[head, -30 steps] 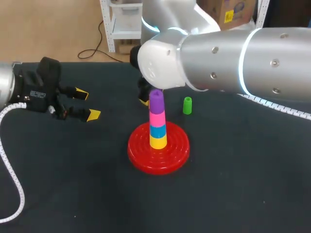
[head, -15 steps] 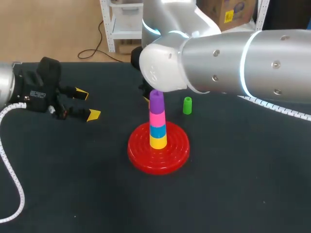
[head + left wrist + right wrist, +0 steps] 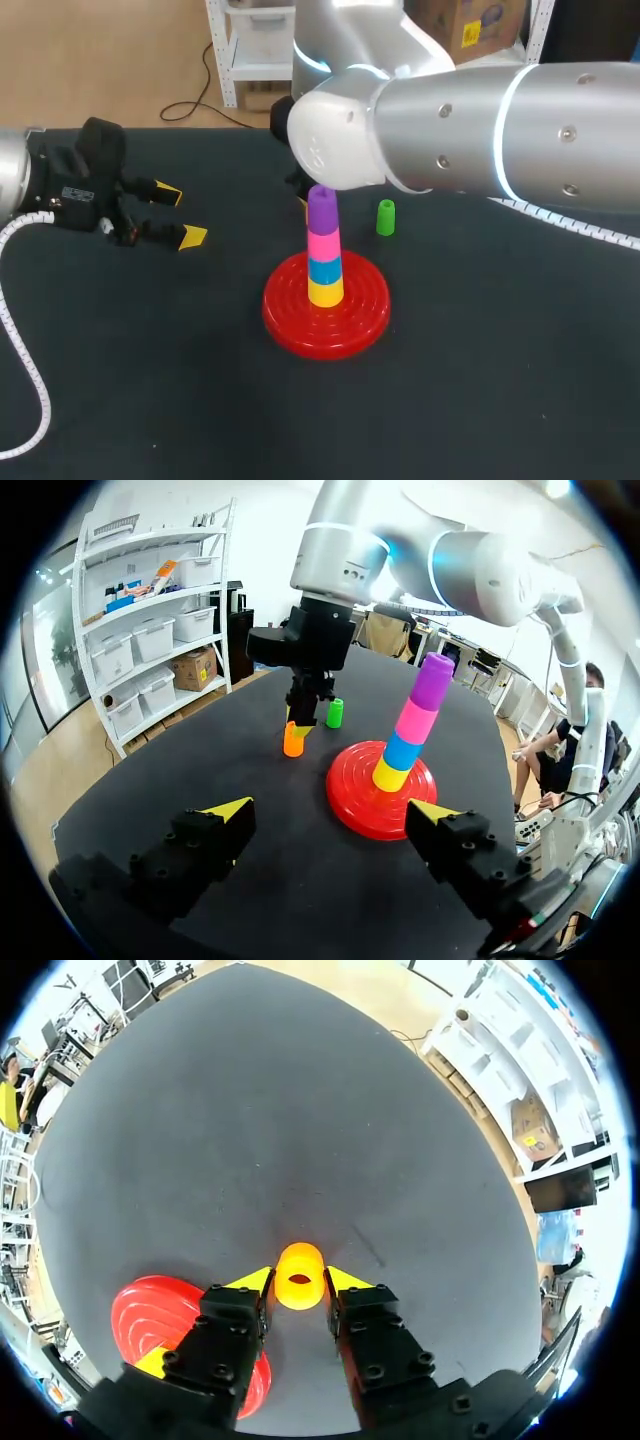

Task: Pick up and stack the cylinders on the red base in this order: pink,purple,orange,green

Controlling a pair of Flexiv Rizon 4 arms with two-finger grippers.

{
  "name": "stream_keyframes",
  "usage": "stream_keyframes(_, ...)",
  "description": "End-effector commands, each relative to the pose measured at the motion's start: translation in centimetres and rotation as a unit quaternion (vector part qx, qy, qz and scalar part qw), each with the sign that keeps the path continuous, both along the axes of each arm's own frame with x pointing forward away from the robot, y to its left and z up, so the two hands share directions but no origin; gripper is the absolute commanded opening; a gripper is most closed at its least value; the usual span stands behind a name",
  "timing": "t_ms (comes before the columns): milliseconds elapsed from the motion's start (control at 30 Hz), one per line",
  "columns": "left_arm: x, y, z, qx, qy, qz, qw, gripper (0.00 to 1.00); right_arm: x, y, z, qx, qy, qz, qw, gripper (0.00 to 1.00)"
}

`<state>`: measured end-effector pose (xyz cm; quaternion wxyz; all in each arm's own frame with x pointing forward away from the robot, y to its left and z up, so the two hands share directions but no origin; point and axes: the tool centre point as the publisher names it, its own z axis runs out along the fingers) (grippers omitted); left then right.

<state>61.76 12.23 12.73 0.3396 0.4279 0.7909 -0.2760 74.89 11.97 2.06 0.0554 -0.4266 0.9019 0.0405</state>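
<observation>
The red base (image 3: 290, 325) carries a stack of yellow, blue, pink and purple cylinders, the purple one (image 3: 321, 205) on top. Behind the stack, the orange cylinder (image 3: 293, 741) stands on the table under my right gripper (image 3: 303, 710). In the right wrist view, the orange cylinder (image 3: 300, 1268) sits between the yellow tips, and my right gripper (image 3: 299, 1282) is shut on it. The green cylinder (image 3: 385, 217) stands upright just right of it. My left gripper (image 3: 168, 213) rests far left, open and holding nothing.
My bulky right arm (image 3: 450, 130) reaches across above the table's back and hides its own gripper in the head view. Dark tabletop lies bare in front of and to the right of the base. A white cable (image 3: 20, 360) runs along the left edge.
My right arm has lowered slightly over the first half second and has held still since. The left arm and the stack are unchanged.
</observation>
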Motion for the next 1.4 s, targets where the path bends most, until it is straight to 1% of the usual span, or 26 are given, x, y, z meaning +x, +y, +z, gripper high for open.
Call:
stream_keyframes(33,-0.1,0.1,-0.2,-0.004,-0.003,0.0,1.0,1.0,-0.2,-0.1,0.0,-0.001,-0.002,-0.001,1.0,0.0)
stream_keyframes(133,-0.1,0.1,-0.2,-0.004,-0.003,0.0,1.0,1.0,-0.2,-0.1,0.1,-0.001,-0.003,-0.001,1.0,0.0)
stream_keyframes(267,-0.1,0.1,-0.2,-0.004,-0.003,0.0,1.0,1.0,-0.1,-0.2,0.8,0.002,-0.005,0.001,1.0,0.0)
stream_keyframes(400,-0.1,0.1,-0.2,-0.004,-0.003,0.0,1.0,1.0,0.1,-0.3,2.2,0.003,-0.012,0.011,1.0,0.0)
stream_keyframes(600,-0.1,0.1,-0.2,-0.004,-0.003,0.0,1.0,1.0,0.5,-0.4,5.5,0.002,-0.024,0.026,0.999,0.0)
stream_keyframes(733,-0.1,0.1,-0.2,-0.004,-0.003,0.0,1.0,1.0,0.6,-0.4,8.5,0.007,-0.028,0.039,0.999,0.0)
stream_keyframes(833,-0.1,0.1,-0.2,-0.004,-0.003,0.0,1.0,1.0,0.3,-0.5,10.8,0.005,-0.035,0.054,0.998,0.0)
stream_keyframes(967,-0.1,0.1,-0.2,-0.004,-0.003,0.0,1.0,1.0,-0.7,-0.8,14.0,0.014,-0.035,0.066,0.997,0.0)
stream_keyframes(1133,-0.1,0.1,-0.2,-0.004,-0.003,0.0,1.0,1.0,-2.8,-1.1,17.7,0.028,-0.038,0.084,0.995,0.0)
stream_keyframes(1233,-0.1,0.1,-0.2,-0.004,-0.003,0.0,1.0,1.0,-4.4,-1.3,19.3,0.04,-0.033,0.094,0.994,0.0)
stream_keyframes(1400,-0.1,0.1,-0.2,-0.004,-0.003,0.0,1.0,1.0,-7.6,-1.2,21.4,0.048,-0.03,0.118,0.991,0.0)
